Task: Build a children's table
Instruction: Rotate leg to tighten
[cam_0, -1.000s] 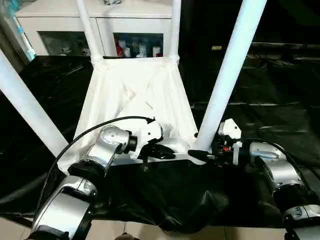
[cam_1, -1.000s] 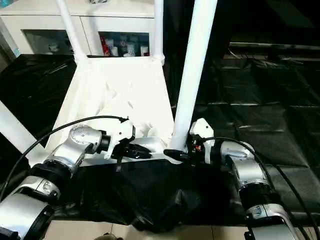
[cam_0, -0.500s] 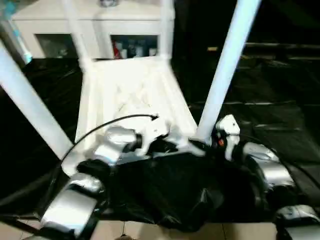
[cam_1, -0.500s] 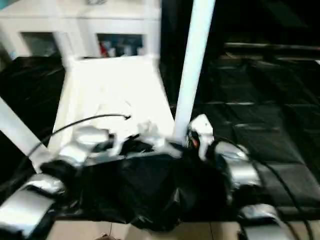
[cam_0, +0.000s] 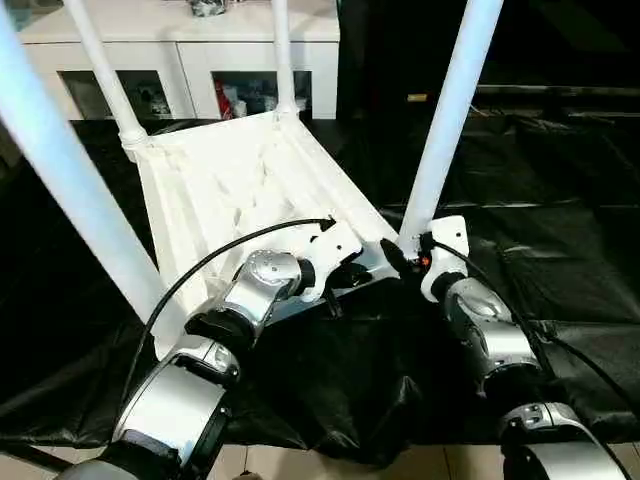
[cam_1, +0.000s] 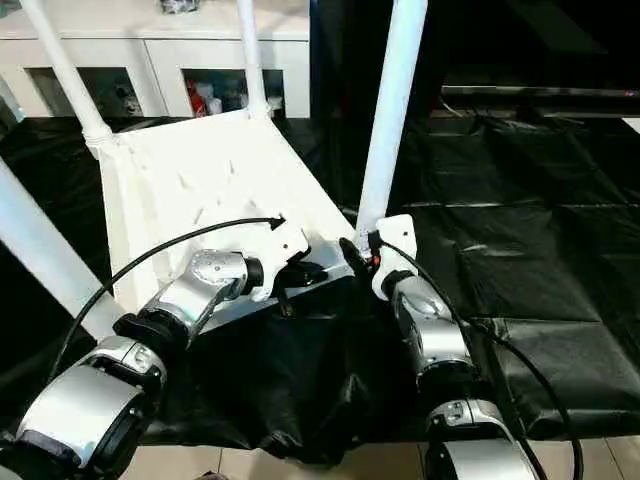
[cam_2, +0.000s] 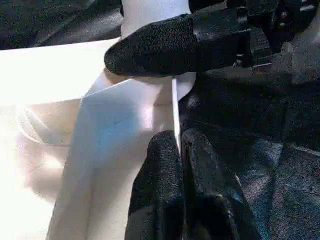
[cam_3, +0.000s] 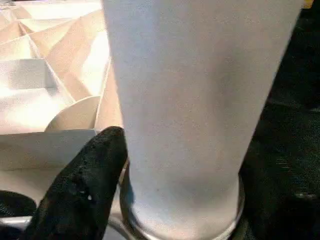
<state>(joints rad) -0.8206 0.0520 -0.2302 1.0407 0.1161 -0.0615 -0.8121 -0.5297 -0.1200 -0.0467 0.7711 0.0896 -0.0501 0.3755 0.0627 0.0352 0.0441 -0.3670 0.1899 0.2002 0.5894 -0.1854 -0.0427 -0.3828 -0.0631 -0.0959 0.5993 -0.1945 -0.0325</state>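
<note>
table upside down, four legs seated

left fingers (cam_2: 172, 165) pinched together on near rim of tabletop (cam_0: 225, 190). right fingers (cam_3: 82, 185) around base of near-right leg (cam_0: 445, 110), closure: cannot tell. tabletop inverted, skewed on black-covered surface (cam_0: 560, 230). risk: thin rim slipping from pinch, or leg levering out of socket if pulled sideways.

White tabletop (cam_0: 240, 190) — ribbed, glossy plastic
</note>
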